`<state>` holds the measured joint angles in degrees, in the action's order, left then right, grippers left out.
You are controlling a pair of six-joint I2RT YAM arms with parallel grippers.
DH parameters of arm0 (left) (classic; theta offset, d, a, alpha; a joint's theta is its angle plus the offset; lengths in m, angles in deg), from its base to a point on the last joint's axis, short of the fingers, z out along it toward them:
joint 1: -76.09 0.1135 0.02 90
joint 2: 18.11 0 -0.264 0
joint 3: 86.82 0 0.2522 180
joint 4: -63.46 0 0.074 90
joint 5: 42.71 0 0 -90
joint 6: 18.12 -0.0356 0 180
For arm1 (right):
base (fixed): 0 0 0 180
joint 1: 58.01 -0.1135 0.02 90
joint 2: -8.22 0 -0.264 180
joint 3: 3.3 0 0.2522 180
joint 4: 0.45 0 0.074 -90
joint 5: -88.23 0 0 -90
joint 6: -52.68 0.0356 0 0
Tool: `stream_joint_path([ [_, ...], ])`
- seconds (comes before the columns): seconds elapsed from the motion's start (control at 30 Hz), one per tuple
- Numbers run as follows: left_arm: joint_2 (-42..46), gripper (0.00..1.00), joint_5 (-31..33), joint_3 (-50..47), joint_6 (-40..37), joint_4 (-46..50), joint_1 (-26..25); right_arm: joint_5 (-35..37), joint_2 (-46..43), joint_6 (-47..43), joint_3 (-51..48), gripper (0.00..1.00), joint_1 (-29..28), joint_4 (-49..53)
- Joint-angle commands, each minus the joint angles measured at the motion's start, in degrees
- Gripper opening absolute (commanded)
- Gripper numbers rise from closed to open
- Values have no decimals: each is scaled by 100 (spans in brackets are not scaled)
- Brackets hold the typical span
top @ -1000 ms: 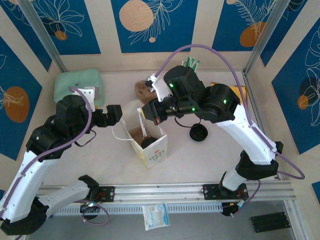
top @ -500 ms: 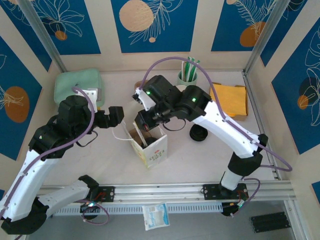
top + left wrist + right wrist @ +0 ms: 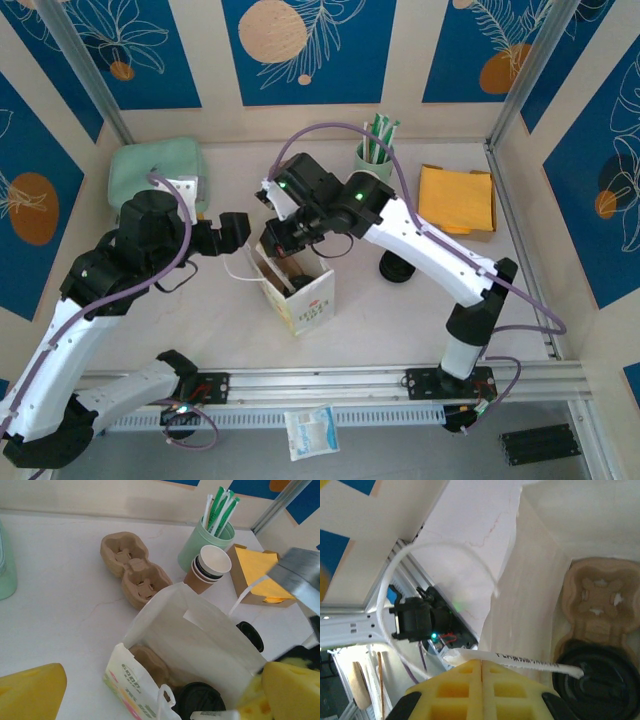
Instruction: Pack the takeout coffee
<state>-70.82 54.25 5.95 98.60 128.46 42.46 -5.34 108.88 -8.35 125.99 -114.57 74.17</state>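
Left pincer (image 3: 232, 232): released, jaws at full spread. It hangs just beside the left side of the white paper bag (image 3: 312, 300), apart from it. In my left wrist view both yellow fingers (image 3: 30, 692) frame the bag's open mouth, and nothing is held between them.

Right pincer (image 3: 481, 672): clenched, pads pressed flush together, positioned over the bag's mouth. A white paper-wrapped straw (image 3: 520, 662) crosses right at the fingertips. I cannot tell whether the straw is pinched or merely lying against them.

Takeout coffee (image 3: 592, 680): inside the bag, seated in a brown pulp carrier (image 3: 600, 592) that sits on the bag's floor. Only its black lid shows; the cup body is hidden below.

Bag: upright on the table (image 3: 200, 310), mouth open.

Elsewhere on the table, behind the bag: a second pulp carrier (image 3: 132, 570), a nested stack of lidless cups (image 3: 210, 567), a green holder of straws (image 3: 202, 542) and yellow napkins (image 3: 457, 198). A loose black lid (image 3: 397, 267) lies right of the bag.
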Motion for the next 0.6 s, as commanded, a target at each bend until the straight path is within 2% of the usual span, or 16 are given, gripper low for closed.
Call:
stream_joint_path([
  [0.0,-11,99,-99,36,19,-178,62,-68,234,-25,-92,0,69,294],
  [0.27,-94,99,-142,61,16,-229,58,14,-130,-23,330,0,90,530],
  [0.57,-161,99,-186,71,26,-258,58,440,-554,-49,859,0,48,950],
])
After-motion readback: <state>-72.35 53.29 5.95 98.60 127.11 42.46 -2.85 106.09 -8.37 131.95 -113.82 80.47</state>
